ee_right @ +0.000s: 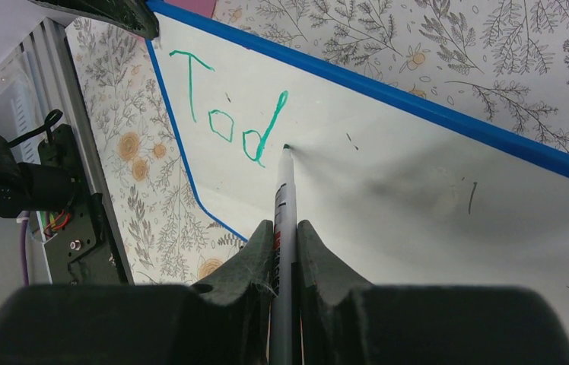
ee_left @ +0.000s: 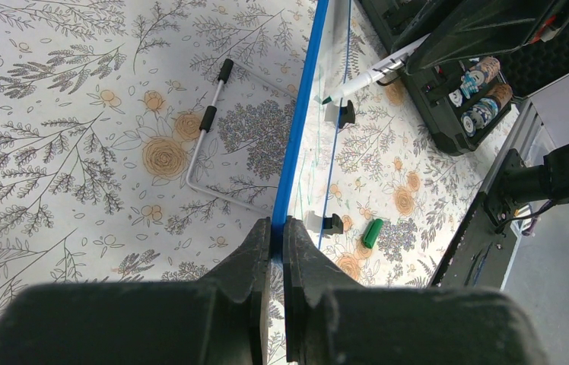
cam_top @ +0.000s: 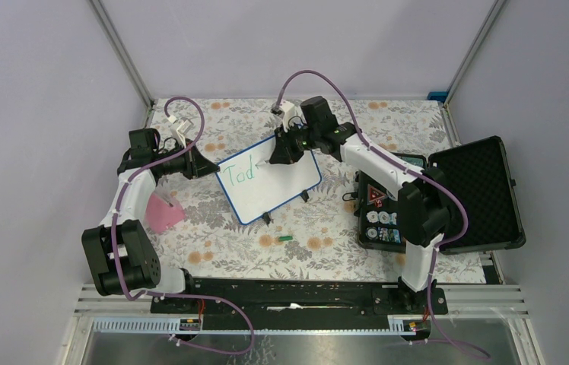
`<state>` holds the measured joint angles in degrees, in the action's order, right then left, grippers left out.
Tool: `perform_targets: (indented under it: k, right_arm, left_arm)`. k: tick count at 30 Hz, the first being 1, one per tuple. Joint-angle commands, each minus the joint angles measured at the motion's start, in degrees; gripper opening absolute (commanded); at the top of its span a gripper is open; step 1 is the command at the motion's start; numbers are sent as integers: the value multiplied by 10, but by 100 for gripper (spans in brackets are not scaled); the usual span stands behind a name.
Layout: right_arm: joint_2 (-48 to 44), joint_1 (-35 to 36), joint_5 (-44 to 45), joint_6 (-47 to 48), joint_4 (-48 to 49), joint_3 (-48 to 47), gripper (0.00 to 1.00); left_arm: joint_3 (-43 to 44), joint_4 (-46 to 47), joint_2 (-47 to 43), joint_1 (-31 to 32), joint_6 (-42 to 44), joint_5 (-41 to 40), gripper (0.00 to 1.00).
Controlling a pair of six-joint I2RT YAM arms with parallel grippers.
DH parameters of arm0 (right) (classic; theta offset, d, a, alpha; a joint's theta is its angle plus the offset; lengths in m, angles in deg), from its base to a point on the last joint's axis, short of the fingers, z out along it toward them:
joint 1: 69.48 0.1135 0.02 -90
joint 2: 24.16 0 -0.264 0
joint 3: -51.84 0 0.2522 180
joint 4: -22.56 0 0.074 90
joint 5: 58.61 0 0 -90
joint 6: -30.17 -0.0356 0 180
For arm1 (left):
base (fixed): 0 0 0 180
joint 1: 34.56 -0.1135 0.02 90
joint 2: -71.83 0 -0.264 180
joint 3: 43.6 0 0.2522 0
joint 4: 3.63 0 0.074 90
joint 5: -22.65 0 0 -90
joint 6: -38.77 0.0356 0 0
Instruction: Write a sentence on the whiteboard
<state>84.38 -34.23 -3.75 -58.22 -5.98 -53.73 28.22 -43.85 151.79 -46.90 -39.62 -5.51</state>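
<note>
Beside an open case [cam_top: 472,190] and green cap [cam_top: 285,238], left gripper [ee_left: 276,228] clamps whiteboard [cam_top: 274,179], right gripper [ee_right: 285,228] pinches marker [ee_right: 284,182].

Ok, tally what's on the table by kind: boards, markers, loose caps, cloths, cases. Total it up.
whiteboard: 1
marker: 1
green cap: 1
pink cloth: 1
black case: 1
Total: 5
</note>
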Motion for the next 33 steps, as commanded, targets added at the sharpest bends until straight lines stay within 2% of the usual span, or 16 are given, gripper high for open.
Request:
perform_targets:
  k: [1, 33]
  right_arm:
    - [10, 9, 12, 4, 8, -26, 0]
    - [-11, 13, 21, 25, 7, 27, 0]
  left_arm:
    - [19, 14, -12, 5, 20, -14, 0]
    - [20, 14, -11, 5, 19, -17, 0]
